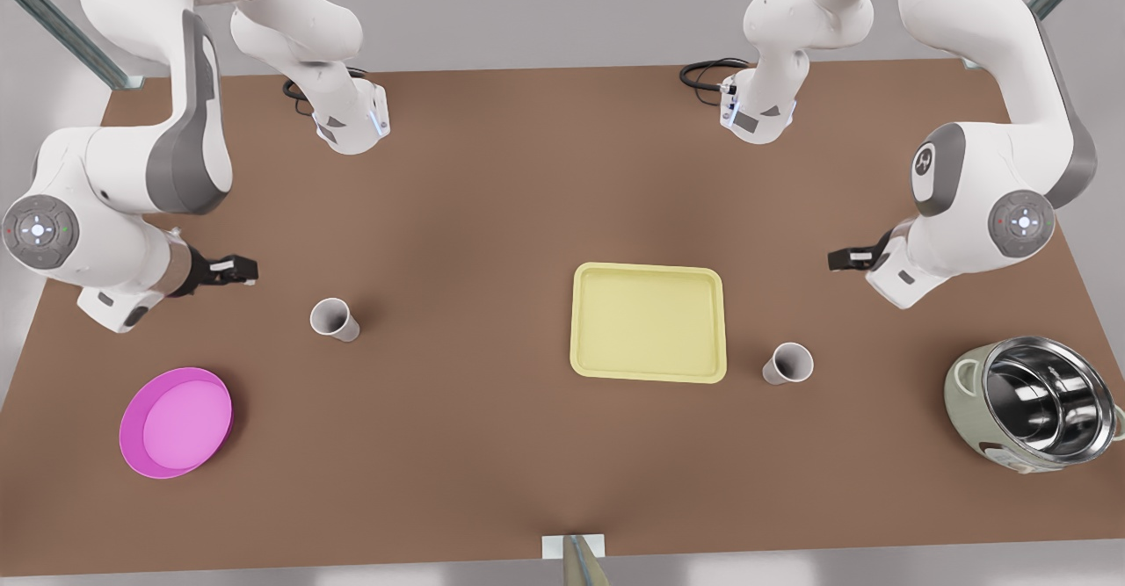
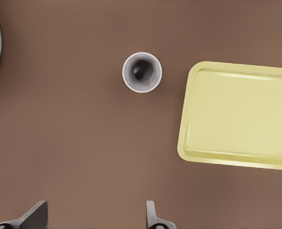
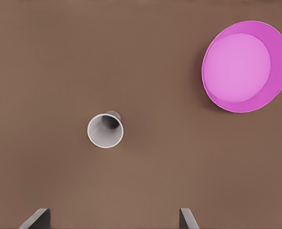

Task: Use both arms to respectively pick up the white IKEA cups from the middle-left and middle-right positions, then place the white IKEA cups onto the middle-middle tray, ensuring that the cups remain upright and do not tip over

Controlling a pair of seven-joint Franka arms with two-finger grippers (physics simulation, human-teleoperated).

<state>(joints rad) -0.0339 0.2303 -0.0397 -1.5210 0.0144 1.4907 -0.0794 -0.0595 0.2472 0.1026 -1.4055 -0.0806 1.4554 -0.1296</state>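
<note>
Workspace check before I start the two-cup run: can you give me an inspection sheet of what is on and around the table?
Surface: brown table, flat, no spills seen.
Job's things: yellow tray with nothing on it; one white cup upright near the pink bowl; second white cup upright just beside the tray, toward the pot, not touching it.
Clutter: pink bowl and steel-lined green pot at opposite ends of the table.
Grippers: left gripper open above the table, short of the cup by the tray; right gripper open, short of the cup by the bowl.
Cables: black cable loops at both arm bases.
Surroundings: grey floor, metal frame struts.
</note>
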